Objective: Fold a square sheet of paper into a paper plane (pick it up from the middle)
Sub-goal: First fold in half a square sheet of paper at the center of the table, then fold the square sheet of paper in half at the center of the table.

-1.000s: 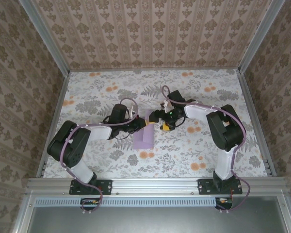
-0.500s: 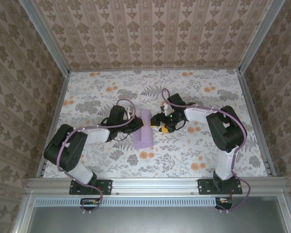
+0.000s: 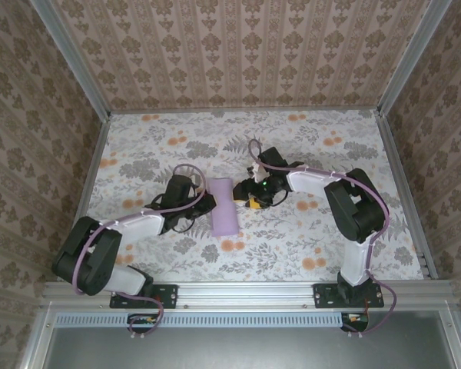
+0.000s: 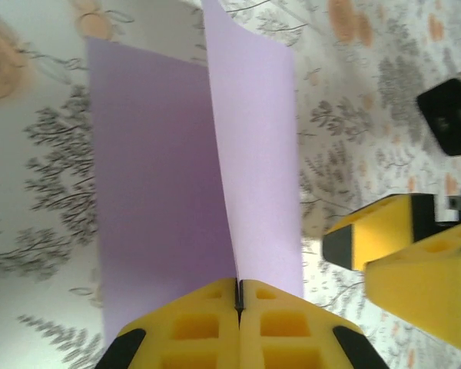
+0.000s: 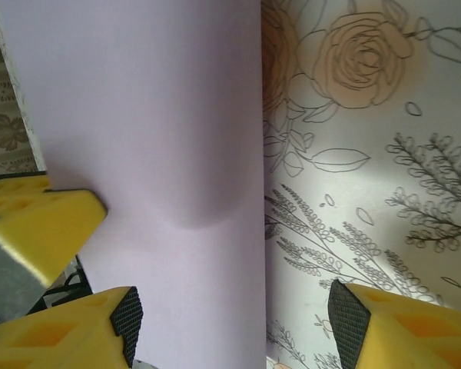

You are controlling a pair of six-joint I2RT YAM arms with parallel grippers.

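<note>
The square sheet of paper is lilac and folded along its middle into a long rectangle on the floral tablecloth. My left gripper is shut on its left edge. In the left wrist view one flap lies flat and the other flap rises from the pinch. My right gripper stands open at the sheet's right side. Its pads straddle the paper's long edge, one over the sheet, the other over bare cloth. No paper plane shape shows.
The floral tablecloth runs to patterned walls on three sides, with an aluminium rail at the near edge. The right gripper's yellow fingers sit close beside the left gripper. The left gripper's yellow finger shows at the left of the right wrist view.
The left arm has drawn back to the left, taking the sheet slightly left. The right gripper has followed it left and its jaws have narrowed.
</note>
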